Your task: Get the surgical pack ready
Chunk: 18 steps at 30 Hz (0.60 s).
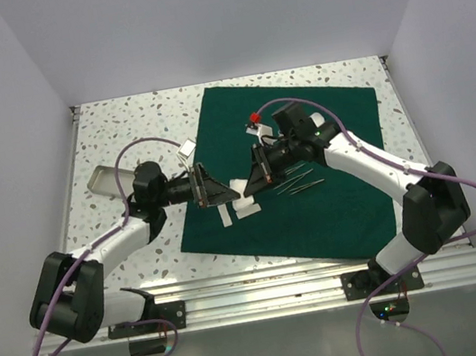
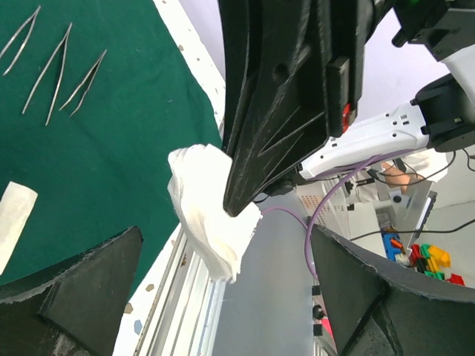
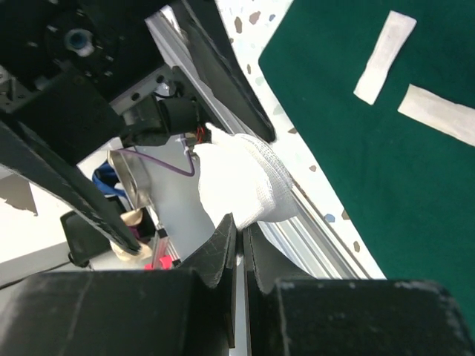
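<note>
Surgical pack: white gauze wad (image 3: 241,182) held above the green drape (image 1: 317,210).
Your right jaws pinch the wad; your left jaws stand spread wide, facing it. Forceps (image 1: 298,184) lie at its 3 o'clock, and what looks like the tray (image 1: 103,180) sits on the worktop (image 1: 121,133) at 9.

No text, label, brand, number or sign can be read in any of the three views.

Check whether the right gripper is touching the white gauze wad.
Touching. The right wrist view shows the right gripper, jaws shut, pinching the gauze wad at its lower edge.
</note>
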Available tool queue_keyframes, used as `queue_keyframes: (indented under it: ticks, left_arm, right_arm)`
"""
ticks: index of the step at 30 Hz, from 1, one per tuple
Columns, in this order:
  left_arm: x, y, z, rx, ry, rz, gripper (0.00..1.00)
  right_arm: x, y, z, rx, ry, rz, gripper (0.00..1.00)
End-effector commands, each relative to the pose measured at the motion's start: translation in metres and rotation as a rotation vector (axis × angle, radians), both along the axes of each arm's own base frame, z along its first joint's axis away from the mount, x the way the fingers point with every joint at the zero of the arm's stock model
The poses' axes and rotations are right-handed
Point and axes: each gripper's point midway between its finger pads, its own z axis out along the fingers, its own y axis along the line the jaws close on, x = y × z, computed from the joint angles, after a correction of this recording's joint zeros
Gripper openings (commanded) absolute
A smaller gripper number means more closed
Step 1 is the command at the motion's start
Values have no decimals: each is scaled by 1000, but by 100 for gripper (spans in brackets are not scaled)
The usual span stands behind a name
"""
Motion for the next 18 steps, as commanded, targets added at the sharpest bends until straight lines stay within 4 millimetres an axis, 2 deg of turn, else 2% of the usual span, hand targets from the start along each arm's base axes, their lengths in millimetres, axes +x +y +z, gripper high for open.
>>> queue_keyframes:
  ticks: [1, 7, 11, 18]
  left_arm:
    - [-4, -3, 6, -23, -30, -31, 100]
    - [-8, -9, 5, -35, -3, -67, 99]
    - [-9, -9, 8, -48, -4, -70, 95]
    - [-8, -10, 10, -62, 9, -63, 72]
  right_arm:
    - [6, 12, 27, 71, -46, 19, 0]
    - [8, 15, 24, 71, -48, 24, 0]
    - [7, 16, 21, 68, -44, 31, 0]
    - [4, 14, 14, 53, -37, 38, 0]
